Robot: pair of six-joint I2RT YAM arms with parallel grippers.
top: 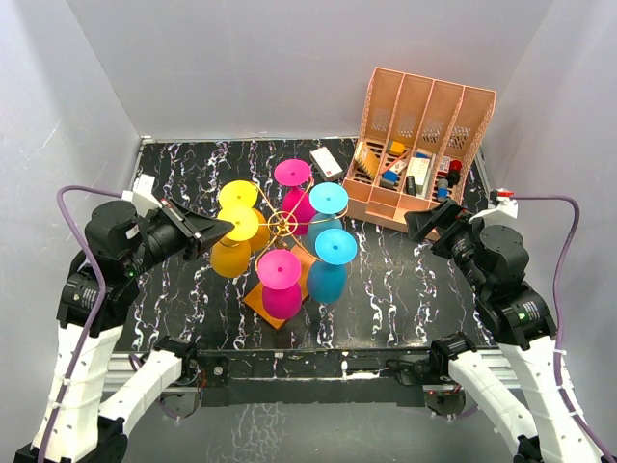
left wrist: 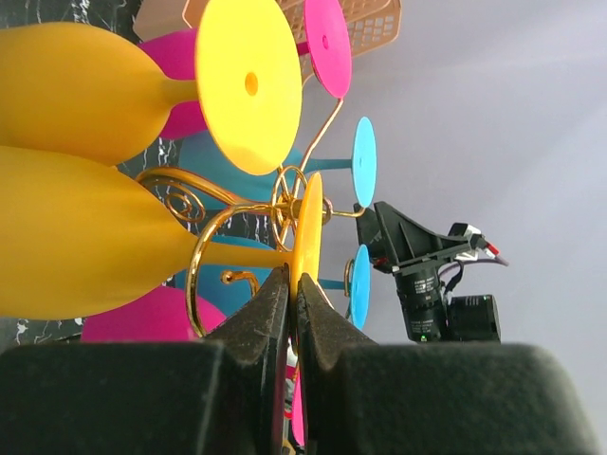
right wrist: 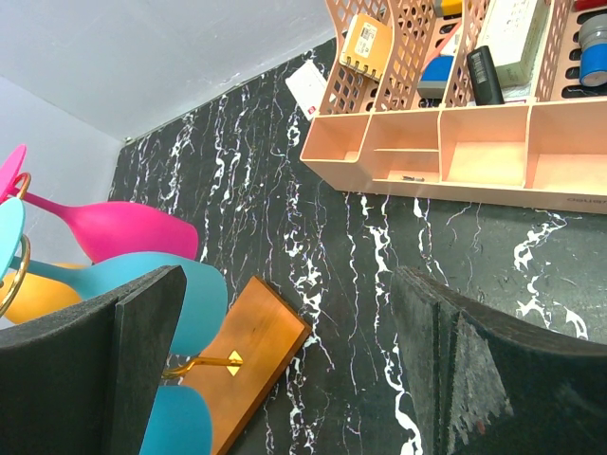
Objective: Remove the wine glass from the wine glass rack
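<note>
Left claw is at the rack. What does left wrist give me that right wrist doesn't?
Left wrist only: the left claw closed on the foot rim of the yellow wine glass, and the gold scrolls of the wine glass rack around its stem.
Right wrist only: the rack's orange base, the white card, and the right claw wide open and empty.
Both: a pink glass, a blue glass, the marble table and the salmon organiser.

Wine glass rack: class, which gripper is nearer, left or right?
Left. The left gripper is at the rack, shut on the foot of a yellow wine glass; the right gripper hangs open off to its right.
</note>
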